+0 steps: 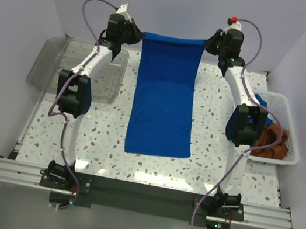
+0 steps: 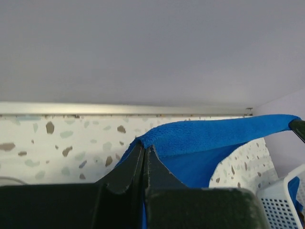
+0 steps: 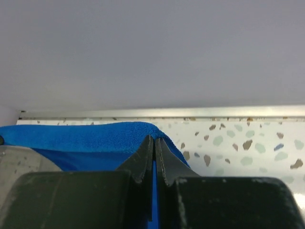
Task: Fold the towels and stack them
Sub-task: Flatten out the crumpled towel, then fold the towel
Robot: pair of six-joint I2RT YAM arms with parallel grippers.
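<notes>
Spreading beneath everything, the table (image 1: pixel 106 142) was a pale slab flecked with brown and grey, its near edge cut off by a metal rail. Over its middle ran the blue towel (image 1: pixel 163 104), a long terry rectangle lifted by its two far corners. The top edge was stretched almost straight and the lower part lay flat on the table, though where cloth first met surface was hard to judge from above. The tray (image 1: pixel 49 66), clear glossy plastic with rounded corners, sat at far left, partly hidden behind the left arm (image 1: pixel 82 78). The basket (image 1: pixel 292 130), white mesh, stood at the right edge, its inner side screened by the right arm (image 1: pixel 244 101). A rust-brown towel (image 1: pixel 269 144) lay crumpled inside, and a scrap of another blue cloth (image 1: pixel 265 110) showed beside that arm. The left gripper (image 2: pixel 144 149) had its black jaws pressed together on the towel's left corner, nap bunching over the tips. The right gripper (image 3: pixel 153 139) was clamped likewise on the right corner. Each wrist view lost most of the cloth behind its own fingers.
</notes>
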